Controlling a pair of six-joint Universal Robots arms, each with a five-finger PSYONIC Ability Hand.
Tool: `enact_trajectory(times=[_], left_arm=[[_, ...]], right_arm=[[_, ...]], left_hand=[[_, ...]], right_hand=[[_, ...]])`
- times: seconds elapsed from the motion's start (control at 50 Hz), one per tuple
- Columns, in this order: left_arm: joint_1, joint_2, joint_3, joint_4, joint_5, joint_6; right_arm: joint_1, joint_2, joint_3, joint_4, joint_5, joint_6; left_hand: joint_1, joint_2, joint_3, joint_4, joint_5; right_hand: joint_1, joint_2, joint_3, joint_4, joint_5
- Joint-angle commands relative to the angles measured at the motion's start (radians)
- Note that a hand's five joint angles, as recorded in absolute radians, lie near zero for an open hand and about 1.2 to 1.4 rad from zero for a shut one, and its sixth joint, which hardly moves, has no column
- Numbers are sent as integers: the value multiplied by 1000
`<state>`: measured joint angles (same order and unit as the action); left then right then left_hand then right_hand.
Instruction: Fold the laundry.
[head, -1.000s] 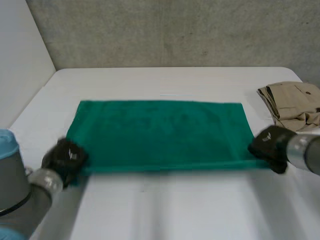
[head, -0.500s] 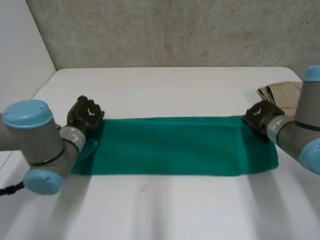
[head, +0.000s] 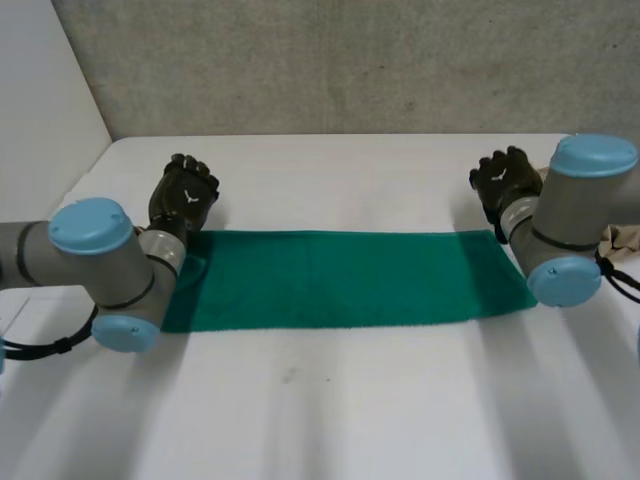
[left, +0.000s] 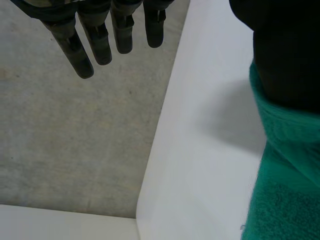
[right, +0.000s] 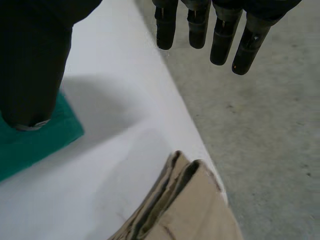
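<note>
The green towel (head: 340, 278) lies as a long, narrow folded strip running left to right across the middle of the white table (head: 330, 400). The left hand (head: 185, 195) hovers just beyond its far left corner, fingers (left: 100, 42) straight and holding nothing. The right hand (head: 505, 180) sits at the far right corner, fingers (right: 220, 40) likewise released. Its thumb (right: 30, 65) may touch the towel's corner, which is hard to judge. A beige garment (right: 185, 210) lies near the right edge.

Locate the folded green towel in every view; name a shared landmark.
Head view: folded green terry towel, far corners by left hand and right hand.
Left wrist view: its end beside that hand's thumb.
Right wrist view: its corner at that hand's thumb.
Shared landmark: white table edge.
</note>
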<state>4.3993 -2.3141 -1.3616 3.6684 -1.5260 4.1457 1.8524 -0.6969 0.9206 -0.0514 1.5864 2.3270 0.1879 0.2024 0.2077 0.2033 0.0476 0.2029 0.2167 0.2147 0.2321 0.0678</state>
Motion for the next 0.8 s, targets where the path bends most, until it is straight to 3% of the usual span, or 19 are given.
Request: enact_trajectory(times=[0.02, 0.16, 0.28, 0.42, 0.52, 0.54, 0.56, 0.64, 0.72, 0.8], left_arm=[[-1, 208, -175, -37, 85, -44], [14, 338, -258, -177, 199, -163], [72, 349, -263, -275, 218, -280], [101, 320, -254, -281, 211, -279], [101, 231, -188, -284, 204, -220], [101, 216, -170, -287, 202, -199], [101, 185, -134, -284, 202, -156], [104, 118, -53, -255, 198, -58], [112, 17, 76, -86, 152, 72], [129, -43, 121, 48, 176, 79]], right_arm=[[-1, -210, 185, 2, -12, 80], [5, -317, 351, 1, -66, 86], [5, -339, 431, -2, -98, 87], [4, -339, 426, -1, -98, 87], [4, -337, 428, 1, -98, 87], [4, -337, 429, 1, -98, 86], [4, -337, 429, 1, -98, 86], [2, -337, 431, 1, -97, 84], [2, -337, 431, 1, -95, 83], [4, -337, 437, 2, -94, 83]], left_hand=[[-13, -28, -33, -29, -48], [-13, -28, -33, -29, -48], [-13, -28, -33, -29, -48], [63, 49, 44, 48, 29], [445, 430, 425, 429, 410], [629, 614, 609, 613, 594], [1185, 1171, 1166, 1170, 1151], [1208, 1194, 1189, 1193, 1174], [1208, 1194, 1189, 1193, 1174], [1200, 1186, 1180, 1185, 1166]], right_hand=[[-28, -42, -40, -58, -68], [-28, -42, -40, -58, -68], [-28, -42, -40, -58, -68], [-28, -42, -40, -58, -68], [-28, -42, -40, -58, -68], [-28, -42, -40, -58, -68], [-28, -42, -40, -58, -68], [-28, -42, -40, -58, -68], [-28, -42, -40, -58, -68], [-28, -42, -40, -58, -68]])
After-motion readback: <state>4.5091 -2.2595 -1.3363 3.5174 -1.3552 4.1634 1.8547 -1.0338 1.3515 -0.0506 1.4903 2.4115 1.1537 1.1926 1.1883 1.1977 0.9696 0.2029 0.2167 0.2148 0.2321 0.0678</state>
